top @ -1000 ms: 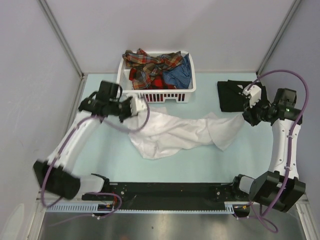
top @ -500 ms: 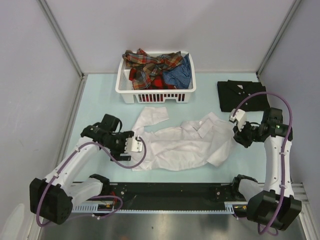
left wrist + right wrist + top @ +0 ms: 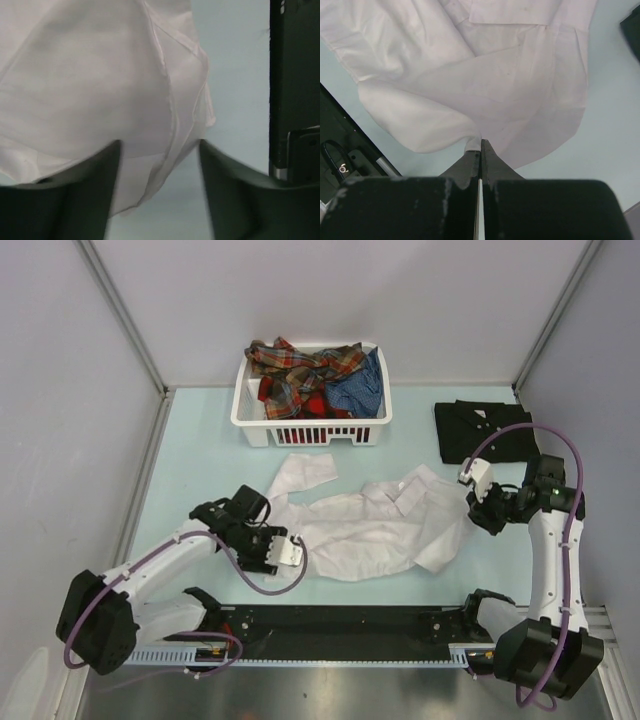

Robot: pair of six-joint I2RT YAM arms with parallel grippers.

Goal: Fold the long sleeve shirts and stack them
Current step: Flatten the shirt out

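A white long sleeve shirt (image 3: 360, 530) lies spread out on the pale table, collar toward the back. My left gripper (image 3: 291, 552) is open at its near left edge. In the left wrist view the white shirt's hem (image 3: 100, 90) lies between the spread fingers (image 3: 75, 200) of the left gripper (image 3: 160, 195), held by neither. My right gripper (image 3: 468, 502) is shut on the shirt's right edge. In the right wrist view the right gripper (image 3: 481, 145) pinches a fold of the white shirt (image 3: 495, 75). A black shirt (image 3: 480, 430) lies folded at the back right.
A white slatted basket (image 3: 250, 418) at the back middle holds plaid shirts (image 3: 300, 375) and a blue one (image 3: 362, 388). A black rail (image 3: 340, 620) runs along the near edge. Grey walls close in the left, back and right sides.
My left gripper let go of the white shirt, opened, and came down to its near left edge. The right gripper lowered its edge, and the shirt now lies spread on the table.
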